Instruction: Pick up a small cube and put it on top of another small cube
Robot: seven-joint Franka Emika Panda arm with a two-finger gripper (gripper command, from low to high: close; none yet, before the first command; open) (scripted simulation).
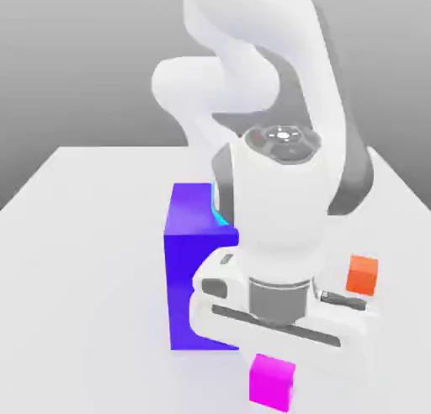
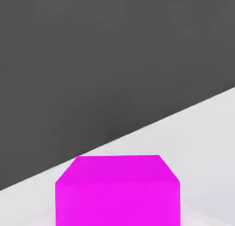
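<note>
The small magenta cube (image 1: 272, 381) is held in my gripper above the white table (image 1: 84, 261) near its front edge, in the exterior view. My gripper (image 1: 279, 355) has it between its fingers, the white hand almost down on the cube's top. The hand view has the same magenta cube (image 2: 117, 190) close up, with the table and a dark background behind it. A small orange cube (image 1: 363, 274) rests on the table toward the exterior view's right, beside the arm.
A large blue-purple block (image 1: 195, 269) stands upright just to the exterior view's left of the hand, close to it. A cyan sliver (image 1: 220, 217) peeks out behind the block's top edge. The arm's body hides the table behind the hand.
</note>
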